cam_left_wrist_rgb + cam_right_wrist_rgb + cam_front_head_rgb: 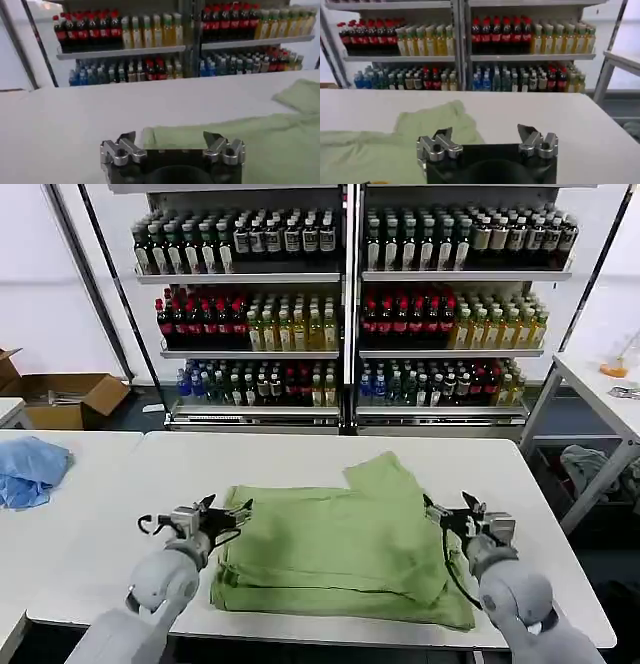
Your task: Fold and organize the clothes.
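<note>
Lying on the white table (300, 454), the light green shirt (340, 549) was still spread wide in a roughly rectangular shape, its near edges close to the table's front rim, with one loose flap (385, 474), a sleeve or corner by the look of it, jutting out toward the shelves on the far right side. No buttons or printed graphic faced up. Left gripper (222, 516): fingers spread, holding nothing, hovering just beside the shirt's left edge; the left wrist view showed the fabric edge just ahead of its open jaws (172, 145). Right gripper (450, 514): fingers likewise spread and empty, at the shirt's right edge, with the flap ahead of it in the right wrist view (487, 142). Judged progress: most folds appeared still to be made; remaining work seemed to be tucking in the protruding flap, folding the shirt into a bundle, and perhaps setting it aside. Other items: a light blue cloth (30, 469) on the adjoining table to the left, well apart; stocked bottle shelves (350, 304) behind.
</note>
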Robot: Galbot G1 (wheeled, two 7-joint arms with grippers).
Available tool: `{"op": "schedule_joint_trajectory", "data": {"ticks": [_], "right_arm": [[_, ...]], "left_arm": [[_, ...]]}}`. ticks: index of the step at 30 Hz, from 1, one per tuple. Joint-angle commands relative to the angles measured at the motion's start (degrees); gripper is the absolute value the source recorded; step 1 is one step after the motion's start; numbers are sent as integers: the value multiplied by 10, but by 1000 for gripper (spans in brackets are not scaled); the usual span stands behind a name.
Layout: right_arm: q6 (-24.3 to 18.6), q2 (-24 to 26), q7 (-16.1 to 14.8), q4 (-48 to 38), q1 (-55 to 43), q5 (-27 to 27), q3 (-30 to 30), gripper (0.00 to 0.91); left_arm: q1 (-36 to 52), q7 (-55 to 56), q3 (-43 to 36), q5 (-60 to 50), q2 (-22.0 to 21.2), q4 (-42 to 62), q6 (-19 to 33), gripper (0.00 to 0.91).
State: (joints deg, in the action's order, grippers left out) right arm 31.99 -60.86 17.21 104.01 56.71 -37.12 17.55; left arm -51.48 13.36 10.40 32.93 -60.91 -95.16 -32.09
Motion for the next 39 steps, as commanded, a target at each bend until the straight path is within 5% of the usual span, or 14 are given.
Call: {"op": "schedule_joint_trajectory", "data": {"ticks": [1,18,20,21,23,24,25,27,39], "right_arm": [[11,-33,8,-174,-173,-19,-90,907],[2,-115,-21,-393,-311,-16,-144,907],[2,-126,-25,-416,-321,-16,-144,907],[3,-129,-27,-431,-325,-16,-144,907],[4,-137,-30,-447,-329,-16,-145,907],[4,-140,-31,-453,-330,-17,-145,796],[4,-143,-33,-457,-330,-17,-145,81],[4,-146,-34,-457,-328,-18,-146,0],[10,-145,-38,-439,-302,-20,-150,0]], "left_arm": [[126,0,-59,-14,-21,142,-9,907],[140,-9,-68,27,-29,195,-10,907],[140,-10,-69,32,-28,198,-10,625],[139,-11,-69,34,-27,197,-10,373],[136,-14,-69,40,-26,192,-9,161],[134,-15,-69,42,-25,188,-10,121],[132,-17,-69,46,-23,186,-10,71],[129,-19,-68,51,-22,179,-10,50],[77,-34,-53,66,-6,130,-9,30]]}}
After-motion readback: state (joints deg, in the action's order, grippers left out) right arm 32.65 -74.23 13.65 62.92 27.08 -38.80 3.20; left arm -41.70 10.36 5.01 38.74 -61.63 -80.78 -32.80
